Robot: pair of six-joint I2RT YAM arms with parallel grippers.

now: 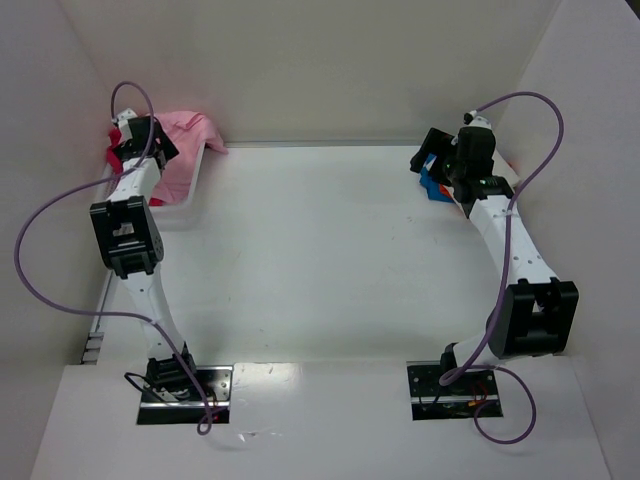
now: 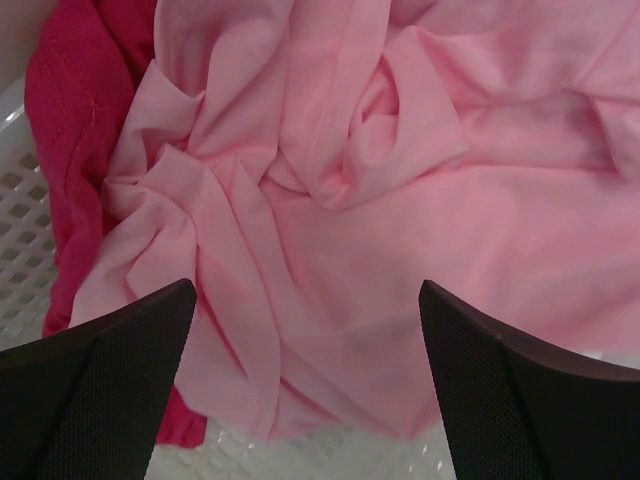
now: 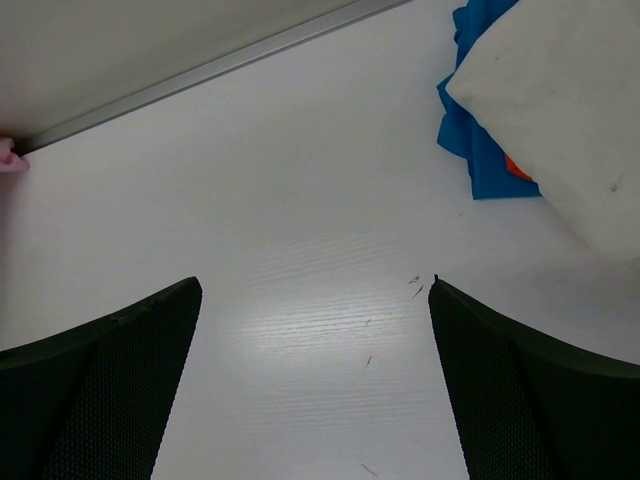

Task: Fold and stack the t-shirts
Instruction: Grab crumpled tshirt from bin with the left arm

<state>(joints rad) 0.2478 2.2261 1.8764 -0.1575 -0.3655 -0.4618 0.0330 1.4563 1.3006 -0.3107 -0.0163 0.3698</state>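
Across the whole enclosure spreads the counter [image 1: 330, 260], a flat white sheet with a faint wood-grain sheen and a few tiny dark scuffs, boxed by plain matte walls.

At 10 o'clock in the top view sits the white plastic basket [image 1: 185, 208], its wall a stiff grid of small square holes. The light pink t-shirt [image 2: 400, 220] is heaped in it, soft thin cotton thrown into deep folds and rounded ridges, with one flap spilling over the rim toward 3 o'clock. The magenta-red t-shirt [image 2: 75, 130] lies bunched under the pink one and beside it, at 9 o'clock in the left wrist view. Its weave looks slightly coarser.

At 2 o'clock in the top view, against the right wall, is a small stack. The white t-shirt [image 3: 560, 110] lies on top, smooth and flat with a few dark flecks. The blue t-shirt [image 3: 480, 150] pokes out beneath in crumpled corners, and only a sliver of the orange t-shirt [image 3: 517, 168] shows between them.

The left end effector [image 2: 307, 290] hangs over the pink heap with its dark, finely textured fingers spread wide, gripping nothing. I cannot tell whether it touches the cloth. The right end effector [image 3: 314, 285] is likewise spread wide and empty over bare counter, with the stack at 1 o'clock from it.
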